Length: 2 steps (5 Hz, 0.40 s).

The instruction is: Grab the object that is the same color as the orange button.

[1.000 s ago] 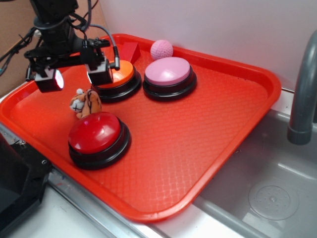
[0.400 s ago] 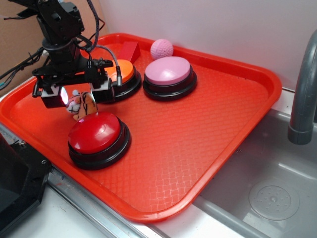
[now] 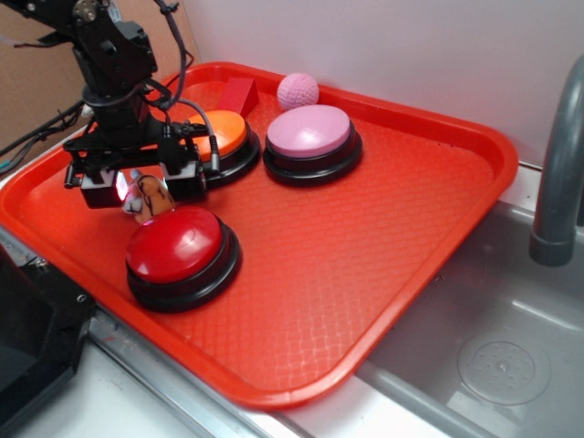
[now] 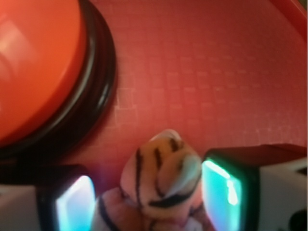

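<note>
Plush tiger toy (image 4: pixel 159 185) was bracketed, not yet clamped, by the gripper (image 3: pixel 143 185), whose jaws were held apart; closing and lifting remained.

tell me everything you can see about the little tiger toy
The plush tiger toy is small and soft-looking, orange-tan with dark stripes and pale patches. It stands on the red tray, just behind the red button and in front of the orange button. The open gripper straddles it, one finger on each side; whether the fingers touch it cannot be told.

Tiger toy (image 4: pixel 159 187) blurred, perhaps bottom-cropped
</note>
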Motion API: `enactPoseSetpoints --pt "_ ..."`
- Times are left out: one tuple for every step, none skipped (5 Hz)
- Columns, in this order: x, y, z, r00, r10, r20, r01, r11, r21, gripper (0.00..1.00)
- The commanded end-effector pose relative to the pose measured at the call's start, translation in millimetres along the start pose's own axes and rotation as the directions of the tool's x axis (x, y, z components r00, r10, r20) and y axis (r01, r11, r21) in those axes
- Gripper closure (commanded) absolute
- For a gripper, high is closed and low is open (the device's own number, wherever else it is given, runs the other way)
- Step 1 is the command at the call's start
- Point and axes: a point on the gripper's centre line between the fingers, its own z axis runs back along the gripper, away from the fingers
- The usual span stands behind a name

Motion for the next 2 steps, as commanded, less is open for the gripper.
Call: enactPoseSetpoints --pt "16 -6 13 0.999 -0.033 0.019 0.034 0.998 -0.052 1.0" --pt "25 -20 45 0.994 -0.109 0.03 0.111 0.988 -0.103 1.0"
